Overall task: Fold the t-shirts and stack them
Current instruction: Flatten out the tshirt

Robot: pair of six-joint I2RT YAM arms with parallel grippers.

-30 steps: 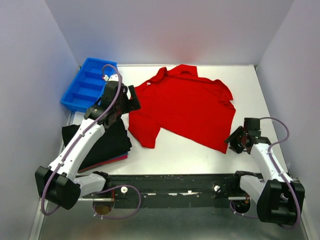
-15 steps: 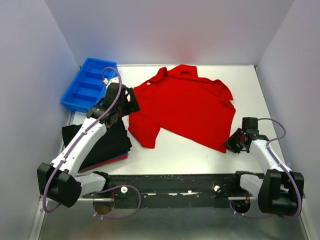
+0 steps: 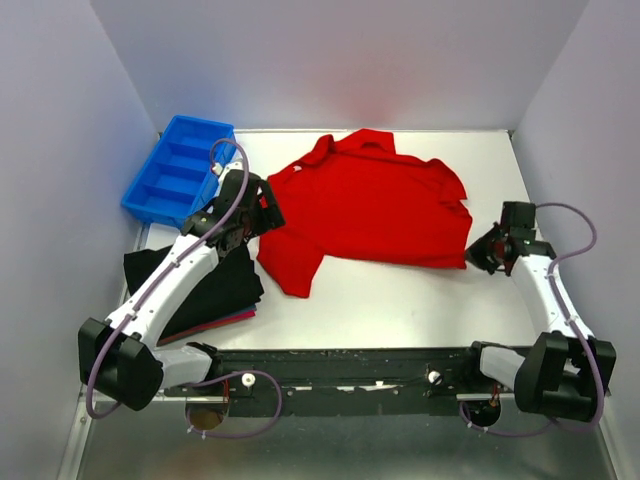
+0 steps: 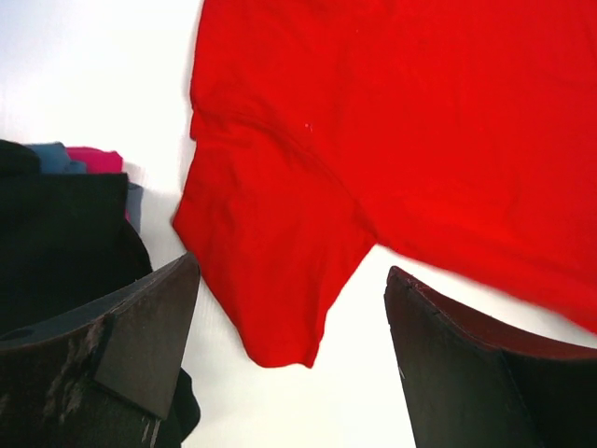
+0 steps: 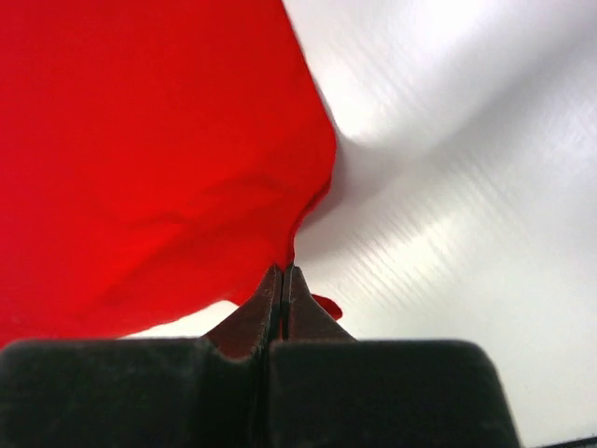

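A bright red t-shirt lies spread across the middle of the table. Its near right corner is pinched in my right gripper, which is shut on the red t-shirt's edge; the jaws meet with cloth between them. My left gripper hangs open above the shirt's left sleeve, its fingers to either side and apart from the cloth. A folded stack of t-shirts, black on top with a dark-red edge below, sits at the near left.
A blue plastic compartment bin stands at the far left by the wall. Grey walls close in the table on three sides. In the left wrist view, the stack's black and pink layers lie left of the sleeve.
My right gripper closed on the red shirt's near right corner and lifted it up and slightly toward the far side. The left gripper shifted slightly toward the shirt.
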